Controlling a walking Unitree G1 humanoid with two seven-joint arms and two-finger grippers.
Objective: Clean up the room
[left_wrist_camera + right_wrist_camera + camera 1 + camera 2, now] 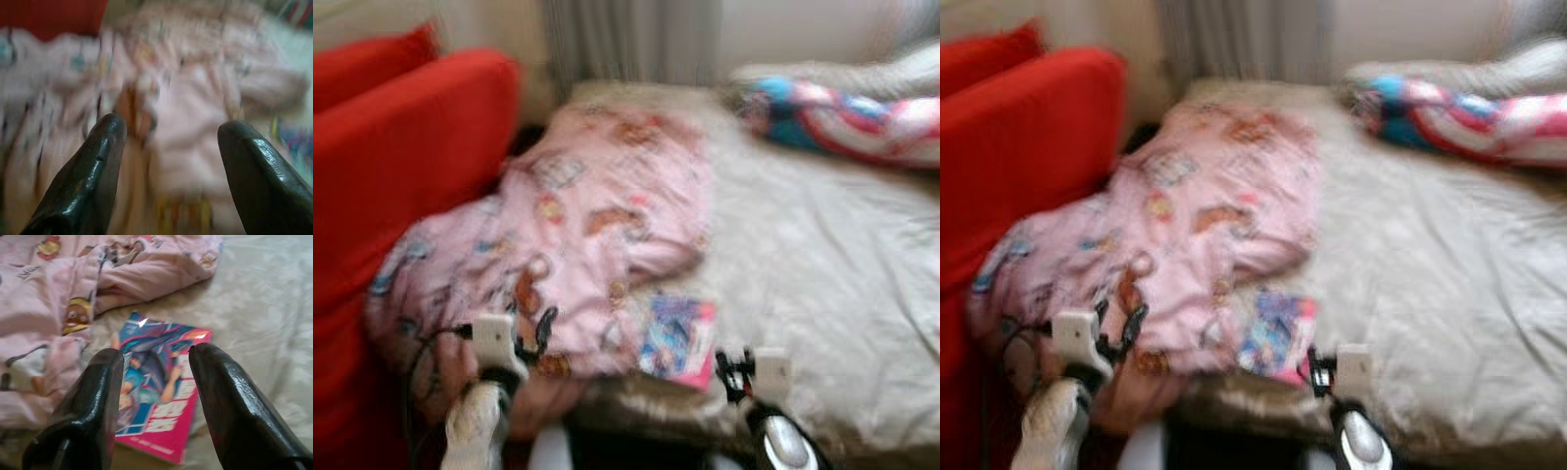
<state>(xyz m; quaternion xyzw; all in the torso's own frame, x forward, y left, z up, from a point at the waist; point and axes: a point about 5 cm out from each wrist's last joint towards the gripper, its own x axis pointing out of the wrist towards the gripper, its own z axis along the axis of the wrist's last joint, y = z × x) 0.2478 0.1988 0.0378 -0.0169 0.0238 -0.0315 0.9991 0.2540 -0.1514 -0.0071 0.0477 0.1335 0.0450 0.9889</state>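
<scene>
Looking down from the head cameras, both blurred, a pink cartoon-print blanket (578, 235) lies bunched over the near-left corner of a bed (822, 264), spilling toward the red sofa (401, 157) beside it. A comic book (677, 340) lies flat on the beige sheet, just beside the blanket's edge and close to the bed's near side. A striped red, white and blue cloth (862, 117) is heaped at the far right. The left gripper (533, 338) is raised over the blanket's hanging fold, the right gripper (734, 372) just short of the comic book, as though each arm has been given its own item to clear.

In the left wrist view, the two black fingers (93, 176) stand wide apart, aimed at the crumpled pink fabric, touching nothing; the spread likely suits grabbing a thick fold.

In the right wrist view, the fingers (230, 401) are also parted and empty, framing the comic book's cover, which probably marks it as the next pick. Lying flat, it offers little edge to pinch.
</scene>
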